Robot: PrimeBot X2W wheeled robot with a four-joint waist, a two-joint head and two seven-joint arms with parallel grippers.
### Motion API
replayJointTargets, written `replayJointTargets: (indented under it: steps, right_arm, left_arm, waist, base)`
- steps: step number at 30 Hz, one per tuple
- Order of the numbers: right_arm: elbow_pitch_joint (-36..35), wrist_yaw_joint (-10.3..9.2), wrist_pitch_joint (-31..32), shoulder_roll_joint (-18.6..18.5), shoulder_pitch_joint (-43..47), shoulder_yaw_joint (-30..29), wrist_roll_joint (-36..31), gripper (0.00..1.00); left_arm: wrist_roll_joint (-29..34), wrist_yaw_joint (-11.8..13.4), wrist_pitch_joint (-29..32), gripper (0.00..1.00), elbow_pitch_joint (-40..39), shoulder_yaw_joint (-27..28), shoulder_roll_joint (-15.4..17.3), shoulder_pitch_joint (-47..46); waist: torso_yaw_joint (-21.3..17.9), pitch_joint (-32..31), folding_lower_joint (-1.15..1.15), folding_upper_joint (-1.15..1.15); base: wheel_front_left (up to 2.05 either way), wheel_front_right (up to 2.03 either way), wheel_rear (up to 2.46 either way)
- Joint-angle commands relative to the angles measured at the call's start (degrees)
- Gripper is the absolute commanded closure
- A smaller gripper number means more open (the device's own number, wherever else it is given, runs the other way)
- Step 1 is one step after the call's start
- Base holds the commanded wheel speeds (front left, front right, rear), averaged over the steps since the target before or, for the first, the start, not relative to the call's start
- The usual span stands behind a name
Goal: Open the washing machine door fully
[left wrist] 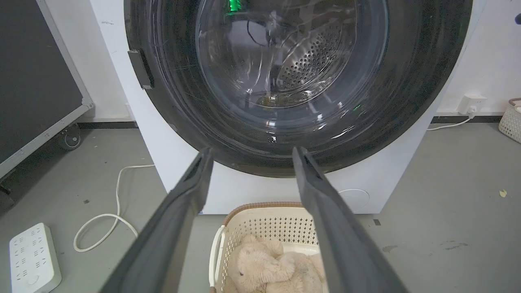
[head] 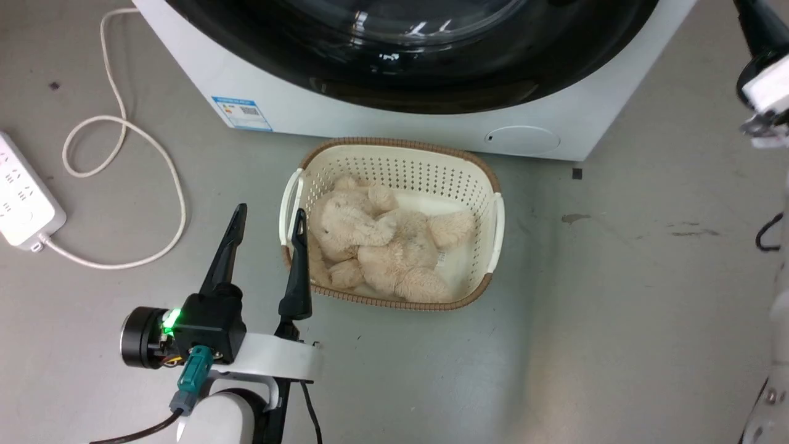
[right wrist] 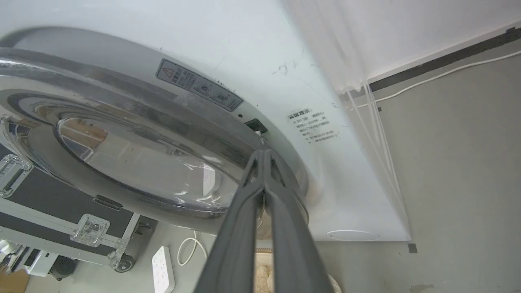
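The washing machine door (right wrist: 122, 162) hangs on the front of the white washing machine (head: 345, 117) and is ajar. The right wrist view looks into the gap btwn its silvery inner ring w/ bulging glass bowl and the machine's white face w/ the latch slot (right wrist: 256, 126). The gap opens toward the robot's right, so the free edge is there and the hinge prob. on the left.

Judgement: the door is rigid and fairly heavy (glass + wide ring) and swings on a fixed arc. Its glossy black front is slick and the glass is the fragile part, so no pushing on the bowl. Best purchase is the free-edge rim, hooked from behind and drawn out and round toward the hinge side.

The right hand (right wrist: 264, 152) is at that spot, fingers pressed together w/ nothing btwn them, tips at the inner rim. Actual contact can't be confirmed. The left hand (head: 270, 211) is spread wide and empty, low over the floor, aimed at the door's lower part but apart from it.

Just in front of the machine, below the door, is a laundry basket (head: 394, 145) w/ a plush bear (head: 382, 246). A power strip (head: 21, 197) and its cable (head: 172, 179) lie on the floor well to the left.
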Motion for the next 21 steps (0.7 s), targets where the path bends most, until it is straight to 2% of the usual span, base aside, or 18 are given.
replayJointTargets:
  steps: [1, 12, 21]
  right_arm:
    - [2.04, -0.02, 1.61, -0.63, -3.3, -1.19, 1.58, 1.0]
    - [11.15, -0.03, 10.57, -1.57, -13.22, -5.74, 4.14, 1.0]
    - [14.92, -0.03, 16.06, -1.93, -19.76, -8.2, 4.37, 1.0]
  left_arm:
    - [-0.4, 0.44, -0.62, 0.0, -0.5, -0.46, 0.02, -1.11]
    - [-1.08, 1.5, -1.93, 0.0, -1.47, -2.21, 0.02, -2.7]
    - [-1.65, 2.3, -3.01, 0.0, -2.13, -3.54, 0.02, -4.04]
  waist:
    - [0.48, 0.65, -0.01, 0.0]
    - [2.29, 3.96, -0.01, 0.0]
    - [3.69, 6.58, -0.01, 0.0]
  base:
    - [0.0, 0.0, 0.0]
    - [0.0, 0.0, 0.0]
    - [0.0, 0.0, 0.0]
